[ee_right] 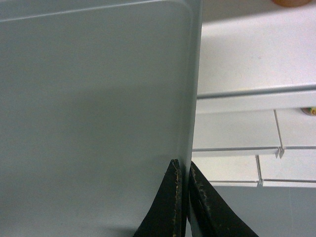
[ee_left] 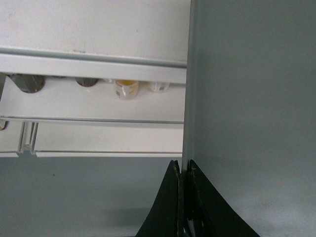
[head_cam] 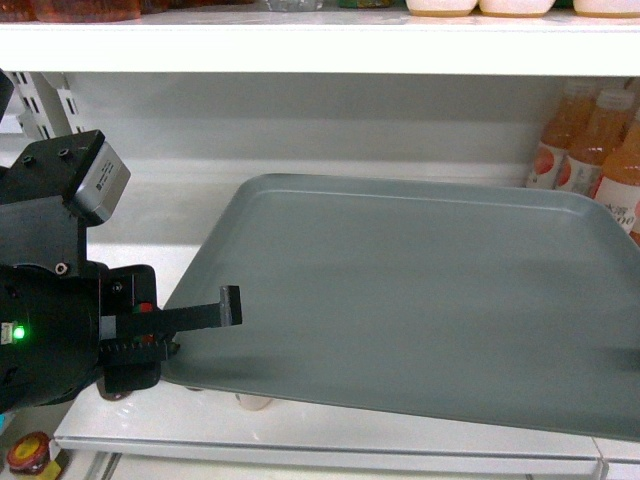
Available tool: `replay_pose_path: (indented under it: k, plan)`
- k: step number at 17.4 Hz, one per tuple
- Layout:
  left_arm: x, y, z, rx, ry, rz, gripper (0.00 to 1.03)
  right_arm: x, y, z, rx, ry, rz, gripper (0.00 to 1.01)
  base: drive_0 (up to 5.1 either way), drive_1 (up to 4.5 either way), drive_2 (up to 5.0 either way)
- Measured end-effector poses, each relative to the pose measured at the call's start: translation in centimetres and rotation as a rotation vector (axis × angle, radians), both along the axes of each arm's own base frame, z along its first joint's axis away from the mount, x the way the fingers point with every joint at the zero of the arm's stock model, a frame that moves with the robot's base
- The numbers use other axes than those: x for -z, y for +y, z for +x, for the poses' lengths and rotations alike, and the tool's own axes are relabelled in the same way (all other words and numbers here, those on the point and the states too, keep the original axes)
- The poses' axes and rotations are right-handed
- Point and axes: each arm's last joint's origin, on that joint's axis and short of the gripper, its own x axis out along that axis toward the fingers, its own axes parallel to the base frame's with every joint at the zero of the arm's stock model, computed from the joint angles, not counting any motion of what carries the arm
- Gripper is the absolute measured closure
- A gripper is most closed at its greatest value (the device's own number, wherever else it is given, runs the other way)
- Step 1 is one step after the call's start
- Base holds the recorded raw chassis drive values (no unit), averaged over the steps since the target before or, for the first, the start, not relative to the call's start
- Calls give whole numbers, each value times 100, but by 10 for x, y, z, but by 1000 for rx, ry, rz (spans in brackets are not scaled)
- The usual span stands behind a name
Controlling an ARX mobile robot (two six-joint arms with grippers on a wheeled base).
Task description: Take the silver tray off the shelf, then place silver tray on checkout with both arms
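1. white store shelving is filling the background: the shelf (head_cam: 330, 435) is running across the lower head view with its thick front lip, another board is sitting overhead, and orange drink bottles (head_cam: 600, 150) are standing at the back right.
2. the silver tray (head_cam: 420, 300) is lying over that shelf board, its near edge hanging out past the front lip; it is looking slightly tilted, though the head view is too soft to say whether it is lifted clear or resting.
3. the left gripper (ee_left: 183, 170) is pinching the tray's left rim, the jaws drawn nearly together with only the thin rim between them; in the head view one finger is lying over the tray's left edge.
4. the right gripper (ee_right: 183, 170) is doing the same on the opposite rim, jaws closed to the rim's thickness. the right arm itself is sitting outside the head view.
5. holding opposite edges is making sense: the tray is wide and flat, so one pinch alone would probably let it swing or droop.
6. gripping at the rim rather than the floor of the tray is giving the thin fingers a lip to bite on.
7. as i judge it, the task is at the take-off step; the checkout is not showing in any view.
8. the likely risk is uneven pulling, which could twist the tray out of a pinch.
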Motion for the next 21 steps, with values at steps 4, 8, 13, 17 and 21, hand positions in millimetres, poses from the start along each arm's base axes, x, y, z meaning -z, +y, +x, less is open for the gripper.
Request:
replay_pose_path:
  k: [4,8,13,17,21]
  plan:
    - [0,0,0,0,4,2,101,0,0,0,0,4,1,98,0,0,0]
    - [0,0,0,0,5,3,101,0,0,-1,-1,3,1,98,9,-307,325]
    - [0,0,0,-2,5,4,101,0,0,-1,-3,2,3,98,11,-409,431]
    - [0,0,0,-1,0,2,101,0,0,-1,0,2,1,98,7,-408,423]
    - [0,0,0,-2,3,4,101,1,0,-1,-1,3,2,98,9,-397,415]
